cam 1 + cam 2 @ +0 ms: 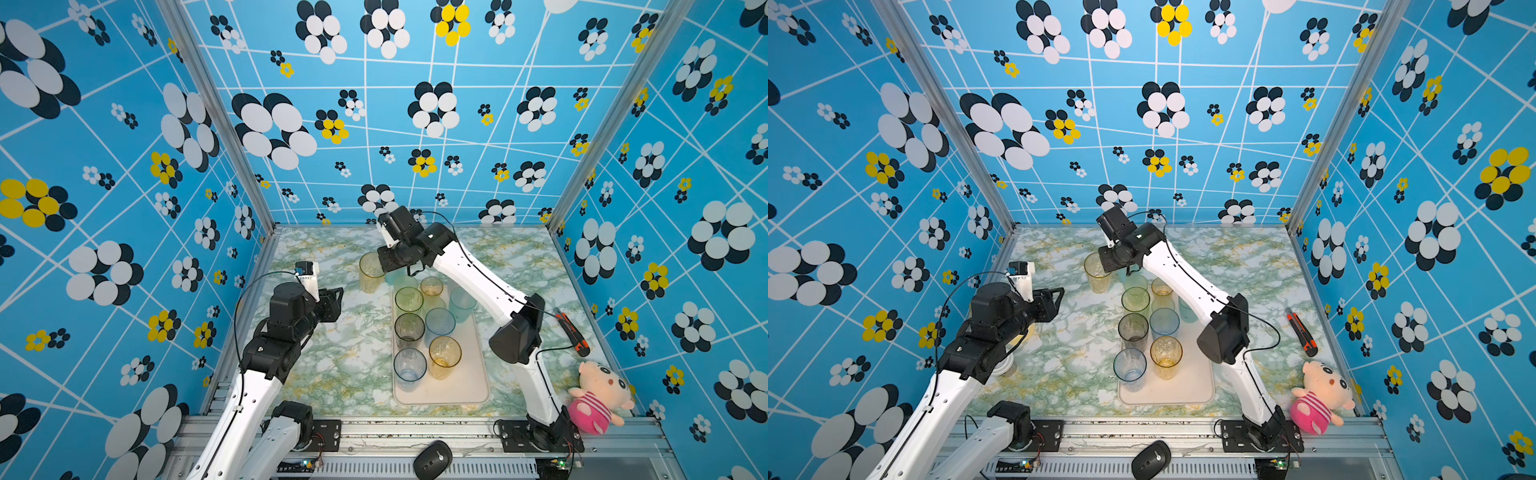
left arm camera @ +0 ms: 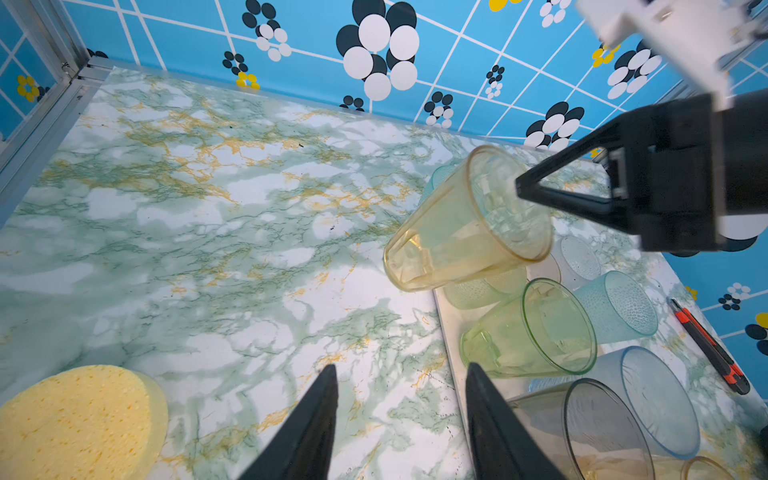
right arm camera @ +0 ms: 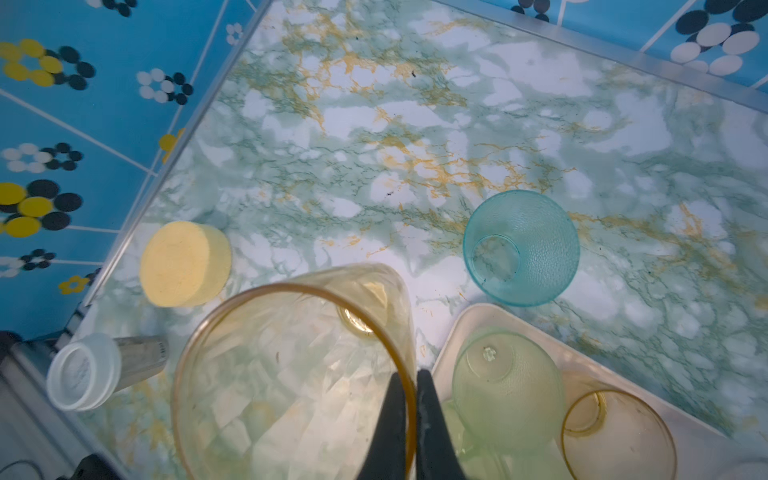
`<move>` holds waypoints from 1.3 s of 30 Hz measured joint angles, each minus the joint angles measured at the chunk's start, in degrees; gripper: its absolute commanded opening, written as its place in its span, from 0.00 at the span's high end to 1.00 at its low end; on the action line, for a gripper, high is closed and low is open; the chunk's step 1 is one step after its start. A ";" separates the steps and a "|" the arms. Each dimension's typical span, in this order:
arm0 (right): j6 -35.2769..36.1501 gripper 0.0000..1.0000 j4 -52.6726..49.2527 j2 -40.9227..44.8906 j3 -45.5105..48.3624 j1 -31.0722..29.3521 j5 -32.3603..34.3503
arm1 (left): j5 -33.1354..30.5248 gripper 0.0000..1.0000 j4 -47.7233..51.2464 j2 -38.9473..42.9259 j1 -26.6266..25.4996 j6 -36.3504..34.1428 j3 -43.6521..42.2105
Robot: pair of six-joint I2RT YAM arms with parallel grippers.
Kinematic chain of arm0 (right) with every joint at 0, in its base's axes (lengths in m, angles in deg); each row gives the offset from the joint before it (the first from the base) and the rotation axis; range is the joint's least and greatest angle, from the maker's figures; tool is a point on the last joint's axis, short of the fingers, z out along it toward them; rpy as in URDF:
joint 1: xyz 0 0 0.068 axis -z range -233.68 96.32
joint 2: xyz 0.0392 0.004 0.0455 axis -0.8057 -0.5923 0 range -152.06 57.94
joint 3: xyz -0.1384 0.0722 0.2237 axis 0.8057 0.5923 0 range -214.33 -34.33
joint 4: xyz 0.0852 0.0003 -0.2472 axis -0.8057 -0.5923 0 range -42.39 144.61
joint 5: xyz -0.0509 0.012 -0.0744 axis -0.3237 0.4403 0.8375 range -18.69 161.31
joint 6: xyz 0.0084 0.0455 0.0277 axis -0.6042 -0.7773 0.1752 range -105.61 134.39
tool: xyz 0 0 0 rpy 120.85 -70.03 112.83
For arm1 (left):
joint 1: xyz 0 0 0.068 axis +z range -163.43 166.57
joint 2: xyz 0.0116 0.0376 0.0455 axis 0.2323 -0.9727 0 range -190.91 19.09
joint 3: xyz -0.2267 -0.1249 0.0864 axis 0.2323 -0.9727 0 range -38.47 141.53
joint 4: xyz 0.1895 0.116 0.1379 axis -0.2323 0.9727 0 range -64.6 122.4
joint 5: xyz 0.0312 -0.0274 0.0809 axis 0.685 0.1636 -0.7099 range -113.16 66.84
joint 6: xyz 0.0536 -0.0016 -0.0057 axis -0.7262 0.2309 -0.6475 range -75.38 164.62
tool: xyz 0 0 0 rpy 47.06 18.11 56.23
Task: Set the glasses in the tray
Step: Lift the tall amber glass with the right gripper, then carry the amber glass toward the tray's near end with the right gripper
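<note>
My right gripper is shut on the rim of a faceted amber-yellow glass, one finger inside and one outside. That glass stands over the marble table just left of the tray's far corner. The pale tray holds several glasses: green, small amber, teal, blue, smoky grey, amber and clear bluish. Another teal glass stands on the table beyond the tray's far end. My left gripper is open and empty, left of the tray.
A yellow sponge disc and a white-lidded jar lie by the left wall. On the right side, an orange-black box cutter lies beside the wall, and a pink plush toy sits at the front corner. A black mouse rests on the front rail.
</note>
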 measured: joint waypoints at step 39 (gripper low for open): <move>-10.25 1.00 -12.11 60.48 57.13 0.94 27.39 | -0.63 0.49 5.75 -0.76 0.00 -1.46 5.92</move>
